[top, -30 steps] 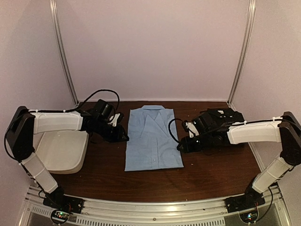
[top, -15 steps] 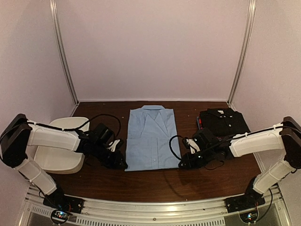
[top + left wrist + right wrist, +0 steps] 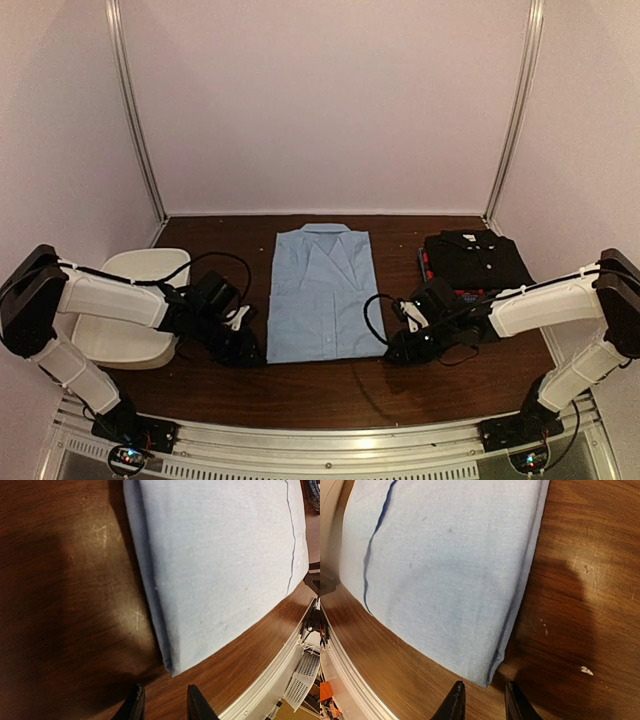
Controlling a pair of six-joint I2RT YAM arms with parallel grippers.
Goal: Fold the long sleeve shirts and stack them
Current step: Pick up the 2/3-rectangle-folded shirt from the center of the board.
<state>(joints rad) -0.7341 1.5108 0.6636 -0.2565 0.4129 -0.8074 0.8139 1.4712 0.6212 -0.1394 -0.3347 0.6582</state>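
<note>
The light blue collared shirt [image 3: 320,295] lies flat in the middle of the table, sides folded in and collar at the far end. My left gripper [image 3: 250,352] sits low at its near left corner. In the left wrist view the shirt [image 3: 220,565] ends in a corner just ahead of the left gripper [image 3: 164,690], which is open and empty. My right gripper [image 3: 393,352] is at the near right corner. There the shirt [image 3: 450,570] stops just ahead of the right gripper [image 3: 482,686], also open and empty. A stack of folded shirts [image 3: 475,258], black on top, lies at the back right.
A white plastic tub [image 3: 120,320] stands at the left, behind my left arm. The metal rail of the table's near edge [image 3: 270,690] runs close behind both grippers. Walls enclose the table on three sides.
Both arms have slid toward the near edge along the shirt's sides and dropped to its near corners. The right jaws have narrowed a little.
</note>
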